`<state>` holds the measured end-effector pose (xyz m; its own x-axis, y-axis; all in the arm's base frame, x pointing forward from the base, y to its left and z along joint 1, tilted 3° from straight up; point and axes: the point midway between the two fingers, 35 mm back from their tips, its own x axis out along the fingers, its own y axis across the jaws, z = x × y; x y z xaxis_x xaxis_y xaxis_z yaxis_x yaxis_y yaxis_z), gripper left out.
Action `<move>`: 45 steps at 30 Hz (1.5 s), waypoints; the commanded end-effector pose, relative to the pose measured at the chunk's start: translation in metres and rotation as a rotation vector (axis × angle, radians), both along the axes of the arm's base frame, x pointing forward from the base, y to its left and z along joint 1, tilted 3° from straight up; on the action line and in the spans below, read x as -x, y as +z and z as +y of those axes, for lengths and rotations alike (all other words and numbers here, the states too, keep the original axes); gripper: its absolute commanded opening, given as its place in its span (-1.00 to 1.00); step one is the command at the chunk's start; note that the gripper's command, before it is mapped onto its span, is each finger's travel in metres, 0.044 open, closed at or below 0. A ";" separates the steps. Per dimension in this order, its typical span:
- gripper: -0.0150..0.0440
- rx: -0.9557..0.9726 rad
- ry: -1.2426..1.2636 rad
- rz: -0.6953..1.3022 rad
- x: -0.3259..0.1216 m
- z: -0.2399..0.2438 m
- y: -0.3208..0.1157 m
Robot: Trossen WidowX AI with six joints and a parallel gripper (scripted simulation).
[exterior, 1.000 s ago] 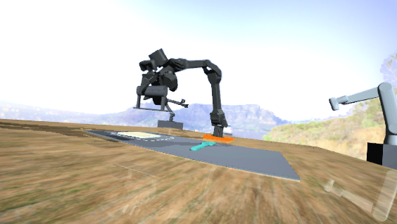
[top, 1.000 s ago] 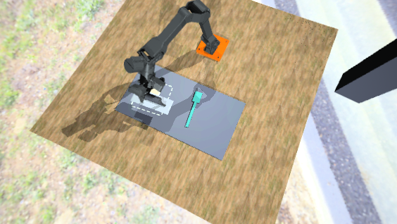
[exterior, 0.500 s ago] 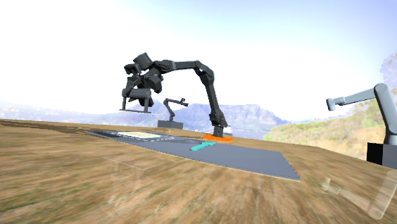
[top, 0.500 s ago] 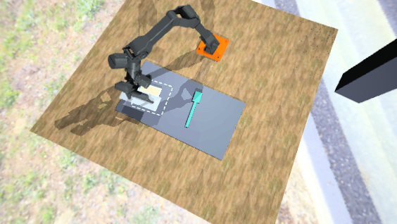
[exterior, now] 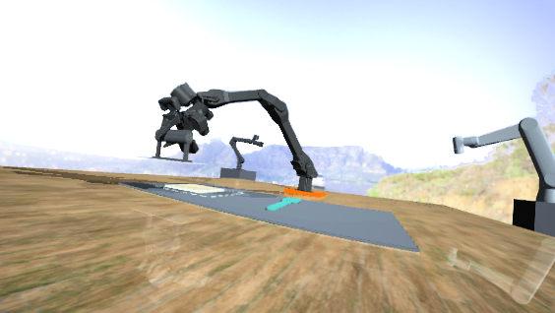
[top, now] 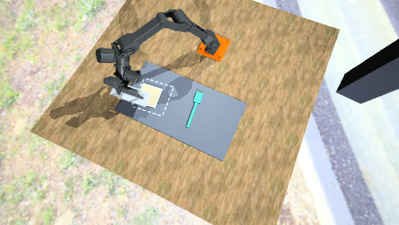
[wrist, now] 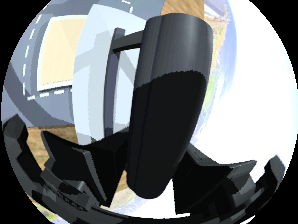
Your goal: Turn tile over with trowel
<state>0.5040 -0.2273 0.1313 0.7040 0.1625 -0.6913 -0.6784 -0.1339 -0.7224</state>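
My gripper is shut on the black handle of the trowel, which has a broad pale blade. The trowel is in the air above the mat's left end in the top view. The tile lies flat on the grey mat, a plain cream face with a white border up. It lies inside the dashed outline. In the top view the blade hides part of the tile; the wrist view shows no mark on its visible part. Its underside is hidden.
A teal spatula-like tool lies on the mat to the right of the outline. The arm's orange base plate is on the wooden table behind the mat. Another grey arm stands off at the right.
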 end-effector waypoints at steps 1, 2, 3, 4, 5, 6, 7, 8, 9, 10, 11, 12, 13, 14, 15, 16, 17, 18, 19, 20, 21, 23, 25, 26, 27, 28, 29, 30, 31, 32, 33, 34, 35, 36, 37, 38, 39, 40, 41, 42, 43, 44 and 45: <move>-0.49 0.002 0.009 -0.018 0.000 -0.019 -0.001; -0.49 0.002 0.009 -0.019 0.000 -0.024 -0.003; -0.49 0.002 0.010 -0.021 0.001 -0.028 -0.004; -0.49 0.002 0.010 -0.023 0.002 -0.033 -0.005; -0.49 0.002 0.011 -0.024 0.002 -0.038 -0.007; -0.49 0.002 0.011 -0.026 0.003 -0.042 -0.008; -0.49 0.002 0.011 -0.028 0.004 -0.047 -0.009; -0.49 0.002 0.012 -0.030 0.005 -0.051 -0.011; -0.49 0.002 0.012 -0.031 0.006 -0.056 -0.012; -0.49 0.002 0.012 -0.033 0.007 -0.061 -0.014; -0.49 0.002 0.012 -0.035 0.008 -0.065 -0.015; -0.49 0.002 0.013 -0.037 0.009 -0.070 -0.017; -0.49 0.002 0.013 -0.040 0.010 -0.074 -0.018; -0.49 0.002 0.013 -0.042 0.011 -0.079 -0.020; -0.49 0.002 0.013 -0.044 0.013 -0.083 -0.021; -0.49 0.002 0.013 -0.046 0.014 -0.088 -0.023; -0.49 0.002 0.013 -0.049 0.015 -0.092 -0.024; -0.49 0.002 0.013 -0.051 0.017 -0.097 -0.026; -0.49 0.002 0.013 -0.054 0.018 -0.101 -0.027; -0.49 0.003 0.013 -0.056 0.020 -0.106 -0.029; -0.49 0.003 0.013 -0.059 0.022 -0.110 -0.031; -0.49 0.003 0.013 -0.062 0.024 -0.116 -0.033; -0.49 0.003 0.013 -0.063 0.024 -0.117 -0.033; -0.49 0.003 0.013 -0.063 0.024 -0.117 -0.034; -0.49 0.003 0.013 -0.063 0.024 -0.117 -0.035; -0.49 0.003 0.013 -0.063 0.024 -0.117 -0.037; -0.49 0.003 0.013 -0.063 0.024 -0.117 -0.039; -0.49 0.003 0.013 -0.063 0.024 -0.117 -0.040; -0.49 0.003 0.013 -0.063 0.024 -0.117 -0.042; -0.49 0.003 0.013 -0.063 0.024 -0.117 -0.044; -0.49 0.003 0.013 -0.063 0.024 -0.117 -0.045; -0.49 0.003 0.013 -0.063 0.024 -0.117 -0.047; -0.49 0.003 0.013 -0.063 0.024 -0.117 -0.049; -0.49 0.003 0.013 -0.063 0.024 -0.117 -0.050; -0.49 0.003 0.013 -0.063 0.024 -0.117 -0.052; -0.49 0.003 0.013 -0.063 0.024 -0.117 -0.054; -0.49 0.003 0.013 -0.063 0.024 -0.117 -0.055; -0.49 0.003 0.013 -0.063 0.024 -0.117 -0.057; -0.49 0.003 0.013 -0.063 0.024 -0.117 -0.059; -0.49 0.003 0.013 -0.063 0.024 -0.117 -0.060; -0.49 0.003 0.013 -0.063 0.024 -0.117 -0.062; -0.49 0.003 0.013 -0.063 0.024 -0.117 -0.063; -0.49 0.003 0.013 -0.063 0.024 -0.117 -0.065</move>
<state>0.4792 -0.3449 0.0692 0.7376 0.1651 -0.6547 -0.6402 -0.1368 -0.7559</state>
